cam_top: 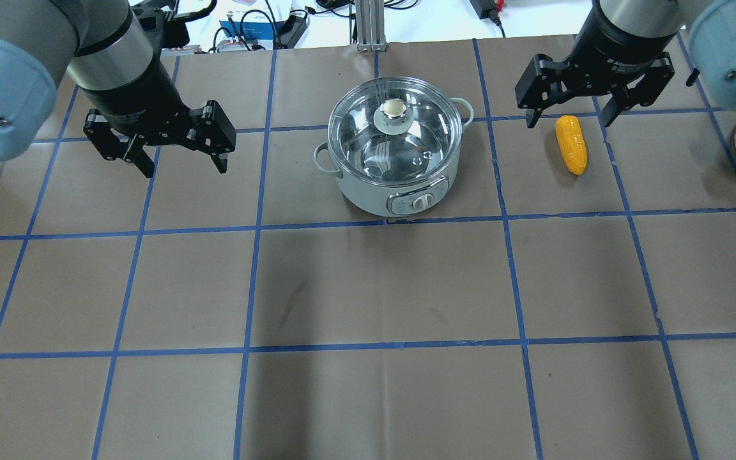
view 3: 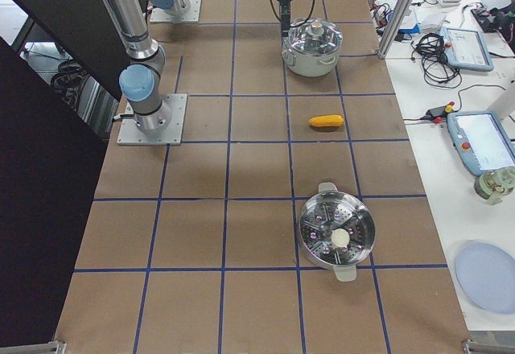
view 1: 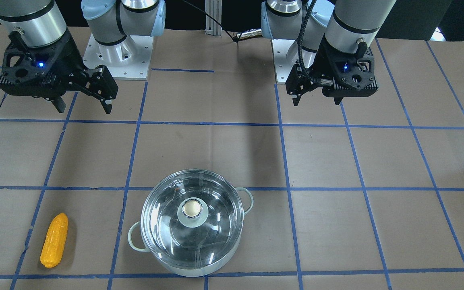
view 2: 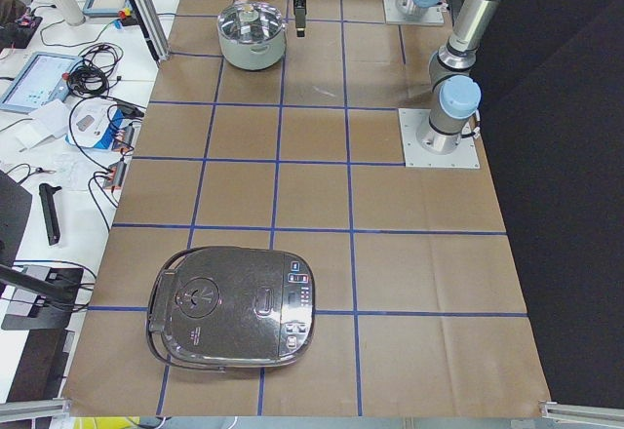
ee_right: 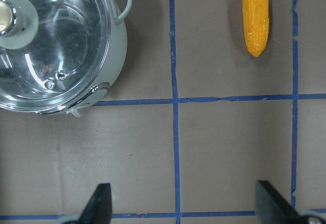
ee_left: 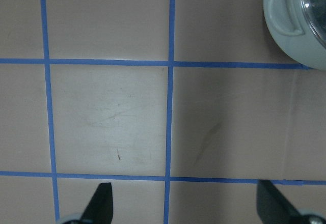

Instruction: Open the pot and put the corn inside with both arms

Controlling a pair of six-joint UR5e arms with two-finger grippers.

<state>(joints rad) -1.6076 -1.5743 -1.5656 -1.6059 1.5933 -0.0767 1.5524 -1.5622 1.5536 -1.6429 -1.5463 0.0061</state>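
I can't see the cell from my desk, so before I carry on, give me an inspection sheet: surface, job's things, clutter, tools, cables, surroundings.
Surface: table covered in brown paper with a blue tape grid; no spills seen.
Job's things: pot closed, glass lid on; corn lies flat on the robot's right of it, apart.
Clutter: rice cooker at the table's left end; second steel pot at the right end.
Tools: left tool and right tool both open, empty, touching nothing.
Cables: black cable runs down to the left tool; loose cords on a side bench.
Surroundings: tablets and blue plate on the side benches.
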